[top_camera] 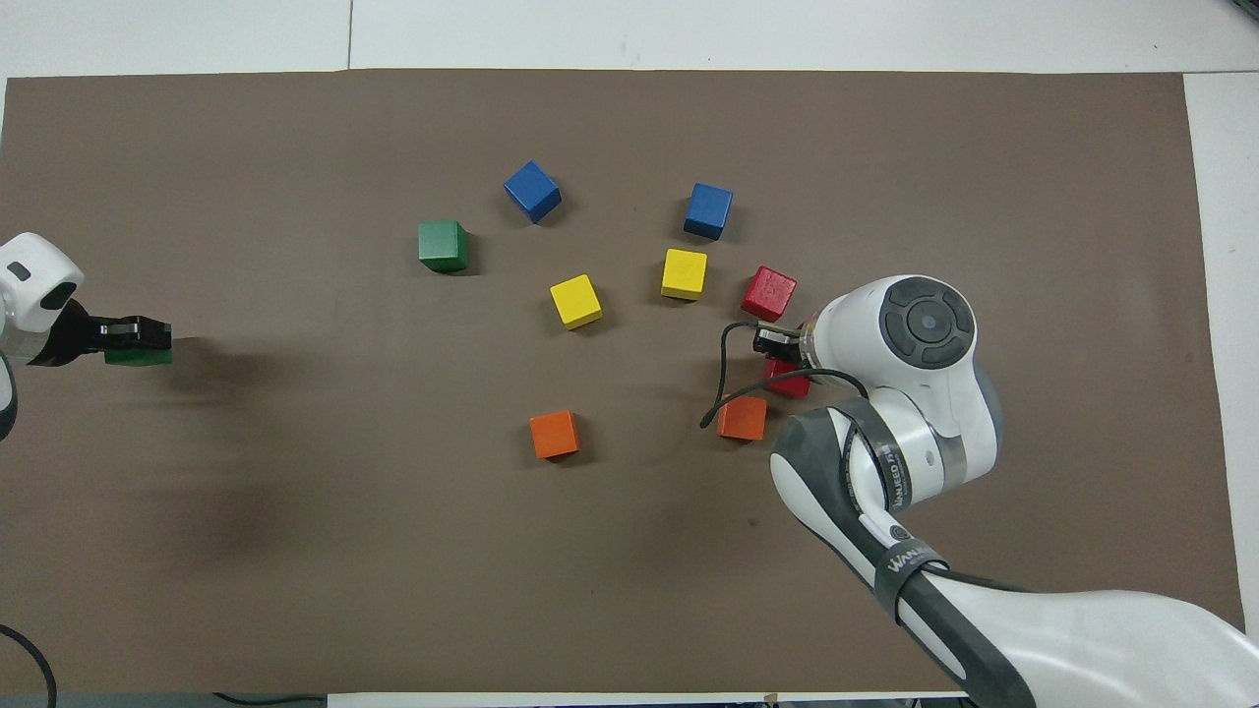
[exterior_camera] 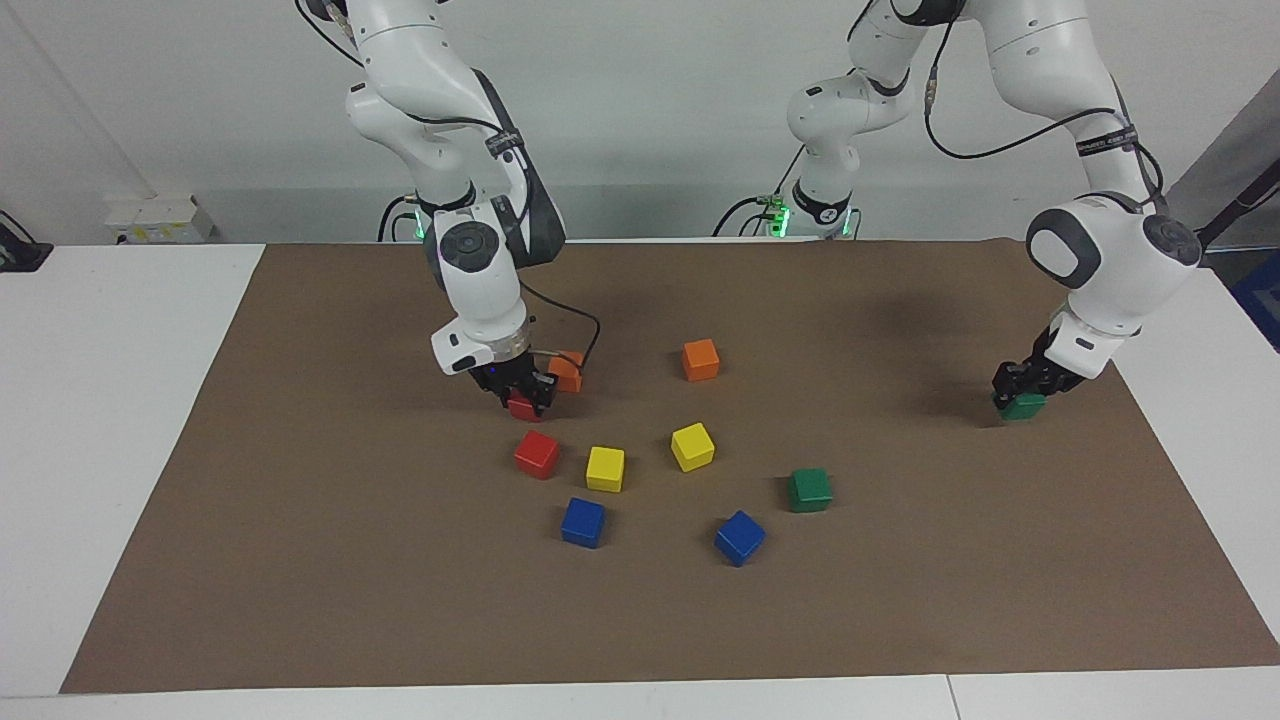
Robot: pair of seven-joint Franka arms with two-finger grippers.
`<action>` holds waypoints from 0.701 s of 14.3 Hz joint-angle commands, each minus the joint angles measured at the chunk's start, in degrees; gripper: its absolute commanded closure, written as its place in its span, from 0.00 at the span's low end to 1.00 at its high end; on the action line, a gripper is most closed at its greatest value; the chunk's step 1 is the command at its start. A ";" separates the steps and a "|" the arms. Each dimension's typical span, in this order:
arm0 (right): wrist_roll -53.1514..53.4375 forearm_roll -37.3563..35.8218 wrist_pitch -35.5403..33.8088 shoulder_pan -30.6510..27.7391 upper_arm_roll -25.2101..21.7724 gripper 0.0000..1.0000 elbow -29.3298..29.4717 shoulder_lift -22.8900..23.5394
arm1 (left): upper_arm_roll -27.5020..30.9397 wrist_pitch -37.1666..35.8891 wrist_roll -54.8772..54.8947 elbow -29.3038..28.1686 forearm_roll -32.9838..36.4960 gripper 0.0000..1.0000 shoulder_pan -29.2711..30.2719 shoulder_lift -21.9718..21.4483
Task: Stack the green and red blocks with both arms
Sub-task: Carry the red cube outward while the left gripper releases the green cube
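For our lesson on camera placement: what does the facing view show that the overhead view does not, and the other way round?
Only the facing view shows both arms whole, up to their bases, and the wall.

Only the overhead view shows the blocks' layout steeply from above, with the right arm's wrist covering part of the red block it grips.

Both show the right gripper shut on that red block, the left gripper shut on a green block near the mat's edge, and one free red block and one free green block.

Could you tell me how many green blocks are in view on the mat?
2. One green block lies free beside a blue block. The other green block is in the left gripper at the left arm's end of the mat. None seems hidden.
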 commanded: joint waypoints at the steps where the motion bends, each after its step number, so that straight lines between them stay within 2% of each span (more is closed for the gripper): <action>1: -11.25 0.50 -8.18 -5.31 -0.25 0.92 5.95 -1.75 | -0.49 3.15 0.00 -1.14 -0.18 1.00 -0.02 1.08; 4: -25.95 0.67 -13.04 -13.23 -0.16 0.92 11.76 -1.50 | -0.49 4.56 0.00 -1.14 -0.18 1.00 -0.29 2.31; 8: -36.51 0.85 -10.42 -19.57 -0.25 0.92 12.48 -0.44 | -0.49 5.53 0.61 -1.14 0.52 1.00 -0.37 3.02; 9: -38.27 0.85 -10.15 -20.37 -0.25 0.92 12.13 -0.35 | -0.49 5.62 0.79 -1.14 2.00 0.60 -0.37 3.02; 10: -39.77 0.93 -9.63 -21.33 -0.25 0.93 11.95 -0.09 | -0.49 5.62 0.79 -1.05 3.15 0.01 -0.37 3.02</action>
